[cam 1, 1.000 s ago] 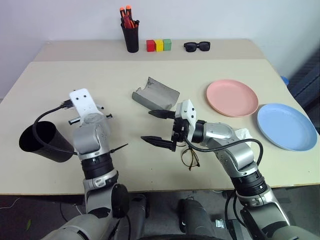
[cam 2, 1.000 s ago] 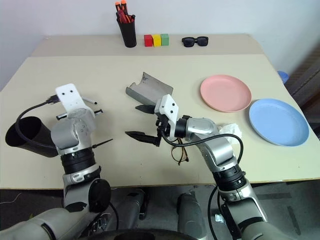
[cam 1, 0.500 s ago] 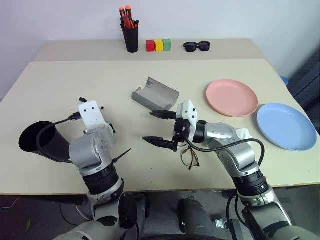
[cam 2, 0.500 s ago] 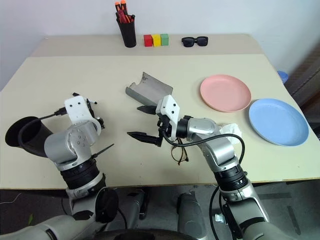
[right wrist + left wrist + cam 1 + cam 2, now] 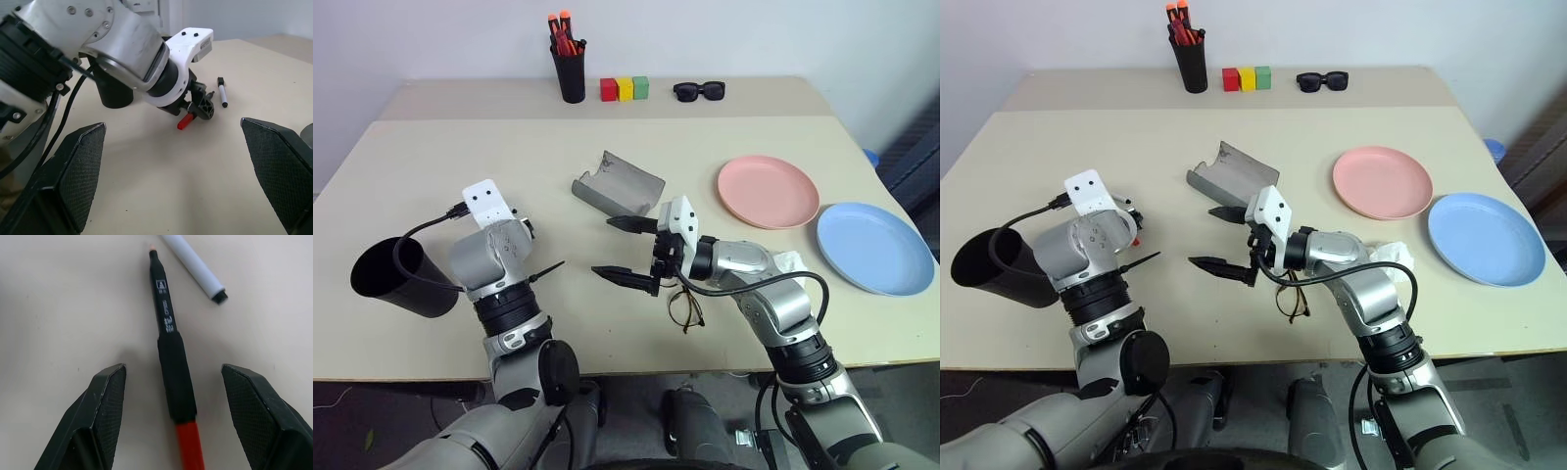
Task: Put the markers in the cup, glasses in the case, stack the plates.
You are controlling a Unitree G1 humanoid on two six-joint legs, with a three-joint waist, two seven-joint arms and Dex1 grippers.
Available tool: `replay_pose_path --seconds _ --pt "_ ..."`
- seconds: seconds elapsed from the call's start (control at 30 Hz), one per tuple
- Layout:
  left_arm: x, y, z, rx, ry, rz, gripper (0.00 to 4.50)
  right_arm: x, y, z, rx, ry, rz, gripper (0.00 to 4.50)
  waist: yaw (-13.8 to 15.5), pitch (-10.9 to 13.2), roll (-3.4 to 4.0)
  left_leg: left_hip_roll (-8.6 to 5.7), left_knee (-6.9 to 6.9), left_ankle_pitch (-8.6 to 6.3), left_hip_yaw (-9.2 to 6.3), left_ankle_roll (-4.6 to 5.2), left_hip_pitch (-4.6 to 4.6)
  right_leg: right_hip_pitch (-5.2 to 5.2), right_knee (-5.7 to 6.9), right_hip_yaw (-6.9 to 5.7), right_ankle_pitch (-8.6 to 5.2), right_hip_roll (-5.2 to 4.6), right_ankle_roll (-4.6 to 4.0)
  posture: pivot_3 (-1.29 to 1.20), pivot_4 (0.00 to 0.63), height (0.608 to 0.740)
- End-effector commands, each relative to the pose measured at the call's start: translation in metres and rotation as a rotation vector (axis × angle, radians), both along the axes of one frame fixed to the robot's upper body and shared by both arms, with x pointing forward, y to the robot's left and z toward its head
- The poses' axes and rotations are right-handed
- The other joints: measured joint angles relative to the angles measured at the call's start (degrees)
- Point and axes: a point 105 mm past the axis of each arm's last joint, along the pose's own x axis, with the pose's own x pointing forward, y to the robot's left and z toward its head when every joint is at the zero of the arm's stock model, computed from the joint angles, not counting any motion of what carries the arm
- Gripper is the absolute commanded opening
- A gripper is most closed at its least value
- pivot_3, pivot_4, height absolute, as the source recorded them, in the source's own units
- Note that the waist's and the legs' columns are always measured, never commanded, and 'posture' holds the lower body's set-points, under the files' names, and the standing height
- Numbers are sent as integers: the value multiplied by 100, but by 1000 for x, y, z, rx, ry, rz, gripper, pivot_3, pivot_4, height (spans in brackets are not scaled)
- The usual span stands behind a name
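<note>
Two markers lie on the table at the left side, under the left gripper: the black marker with its red end lies between the two spread fingers, not gripped, and the white marker lies just beyond it, apart from it. The left gripper's fingers stand open on both sides of the black barrel without touching it. From the head views the left wrist covers most of both markers. The black cup stands upright near the left edge, partly behind a cable. The right gripper hovers in the middle, wide open and empty. The glasses lie under the right forearm, partly hidden. The grey case is open, just beyond that gripper. The pink plate and blue plate lie side by side at the right, not stacked. At the far edge stand a pen holder, three coloured blocks and black sunglasses.
</note>
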Motion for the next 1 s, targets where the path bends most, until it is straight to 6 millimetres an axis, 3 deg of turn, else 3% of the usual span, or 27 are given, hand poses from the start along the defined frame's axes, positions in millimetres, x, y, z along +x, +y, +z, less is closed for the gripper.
replay_pose_path --seconds 0.03,0.07,0.2,0.23,0.37,0.47,0.6,0.7,0.8,0.87,0.93,1.0 --pt "1 -1 -1 -49 -6 17 2627 -4 1 9 23 -44 7 4500 0 0 0 0 0 0 0 0 0 0 1 0 0 0 0 0 150 740" --pt "1 -2 -2 -56 -2 18 2299 -4 1 9 24 -44 6 4500 2 0 1 0 0 0 0 0 0 0 1 0 0 0 0 0 150 740" --pt "-1 -6 -1 -56 -6 12 310 -4 1 9 22 -43 4 4500 24 0 0 -1 4 0 0 0 0 4 0 0 0 0 0 0 150 740" --pt "-2 -7 0 -56 -8 9 29 -3 1 9 22 -43 5 4500 23 0 0 -2 5 0 0 0 0 6 -1 0 0 0 1 0 150 740" --pt "1 -11 13 4 -65 -23 29 -3 2 9 19 -43 9 4500 14 0 0 -2 5 -1 0 -1 0 5 0 0 0 0 0 0 150 740" --pt "10 -29 66 252 -354 -190 29 -3 2 9 18 -44 12 4500 -12 1 0 -1 2 0 2 -1 0 2 1 1 0 0 0 0 150 740" --pt "-10 -41 127 257 -801 -256 29 -3 3 8 17 -44 11 4500 -10 1 0 2 -2 -2 4 -9 -3 -5 0 5 2 -1 -5 0 150 740" --pt "-43 -11 151 462 -967 -126 29 -1 1 9 27 -42 -4 4500 -42 -2 5 4 -6 -7 10 -15 0 -5 -5 11 2 -3 -7 0 150 740" --pt "-74 14 161 724 -1000 -18 29 1 -2 11 41 -33 -19 4500 -119 -3 8 8 -21 -1 12 -5 7 -10 0 14 -1 1 -15 0 150 740" --pt "-95 32 164 850 -992 71 29 2 -4 11 48 -28 -24 4500 -120 -3 8 10 -22 1 13 -3 6 -11 -1 16 -1 3 -16 0 150 740" --pt "-103 38 164 886 -991 110 29 2 -4 11 50 -26 -26 4500 -88 -3 6 8 -19 1 10 -2 3 -10 -3 15 -1 2 -16 0 150 740" --pt "-122 58 153 926 -927 209 29 4 -5 15 70 -24 -28 4500 -44 -5 5 7 -11 0 5 -3 3 -4 -5 10 -3 2 -19 0 150 740"
